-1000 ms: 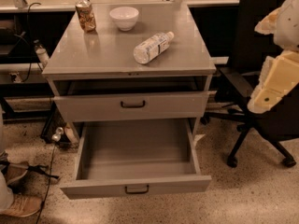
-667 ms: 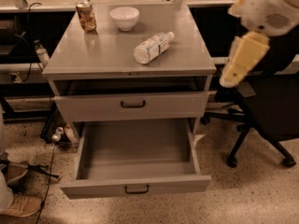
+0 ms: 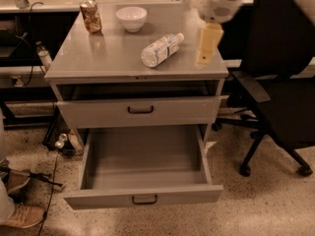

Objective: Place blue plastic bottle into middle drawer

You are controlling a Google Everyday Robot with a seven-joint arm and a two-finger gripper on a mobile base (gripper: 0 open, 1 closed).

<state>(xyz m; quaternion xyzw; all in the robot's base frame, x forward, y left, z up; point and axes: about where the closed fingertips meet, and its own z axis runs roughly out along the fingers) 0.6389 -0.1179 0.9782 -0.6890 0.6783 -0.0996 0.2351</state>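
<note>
The gripper [image 3: 204, 58] hangs over the right edge of the desk [image 3: 98, 58], near its front right corner, pointing down at the top from the pale arm above it. Whether it is open or closed I cannot tell from where I stand; it holds nothing that I can see.

Just to its left, apart from it, the blue plastic bottle [image 3: 161, 49] lies on its side a little right of the middle of the desk top. Its white cap points toward the back right corner and its base toward the front edge. Nothing is touching it.

So I would say this is the reach for the bottle, with the grasp not yet made. The next move calls for shifting left across the top, turning to suit the bottle's slant, and coming down over its body. A round bottle lying flat may roll if nudged from one side.

Below the front edge, the upper drawer [image 3: 98, 113] sits nearly shut. The middle drawer [image 3: 98, 198] under it is pulled well out and shows a bare grey floor, so the drop looks straightforward once the bottle is lifted clear of the front edge.

At the back left corner stands a brownish can [image 3: 90, 15], with a white bowl [image 3: 131, 18] beside it toward the middle of the back edge. Both are well away from the bottle. A black office chair [image 3: 285, 97] stands off the right edge.
</note>
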